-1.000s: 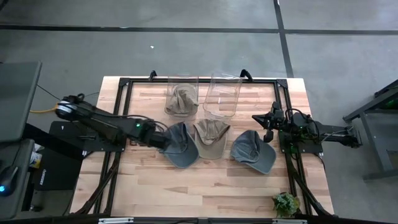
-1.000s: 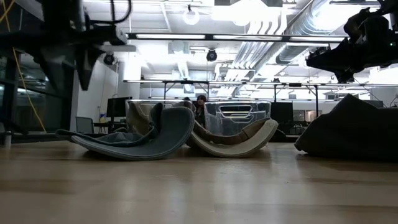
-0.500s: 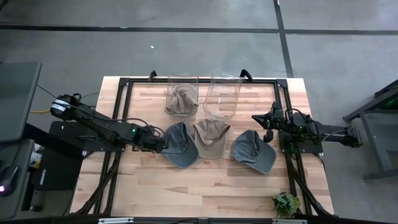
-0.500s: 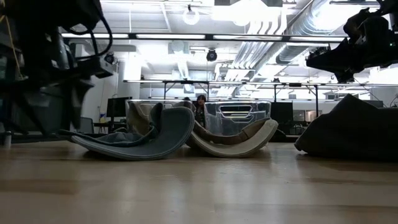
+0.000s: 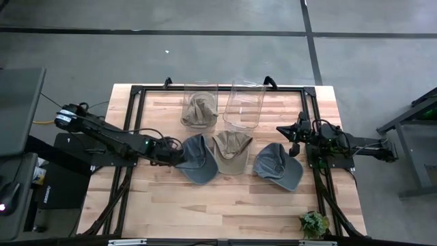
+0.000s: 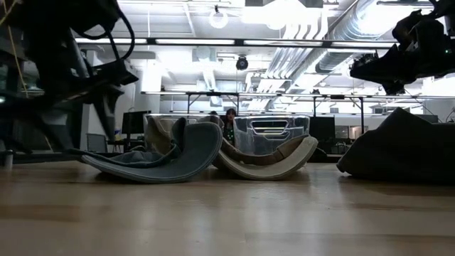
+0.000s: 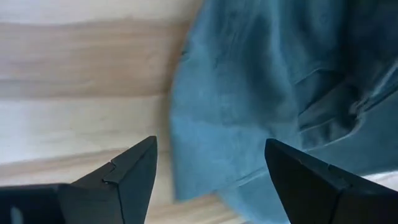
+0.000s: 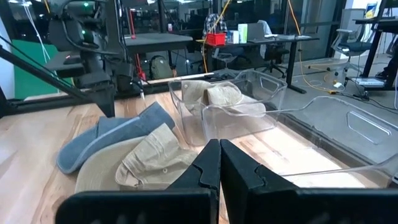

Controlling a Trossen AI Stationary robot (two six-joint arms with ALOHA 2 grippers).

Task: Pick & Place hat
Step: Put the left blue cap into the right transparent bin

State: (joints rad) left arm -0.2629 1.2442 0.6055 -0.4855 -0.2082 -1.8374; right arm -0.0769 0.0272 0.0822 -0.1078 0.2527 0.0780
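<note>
The left hand [image 5: 176, 156], fingers spread wide and empty, has come down to the crown side of the blue hat [image 5: 196, 158] lying on the table [image 5: 225, 198], lining up a grasp, while the right hand [image 5: 295, 140] waits closed.

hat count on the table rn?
4. Blue-grey hat at the left gripper, tan hat mid-table, grey hat toward the right, one tan hat in the left clear bin. Right clear bin looks empty.
</note>
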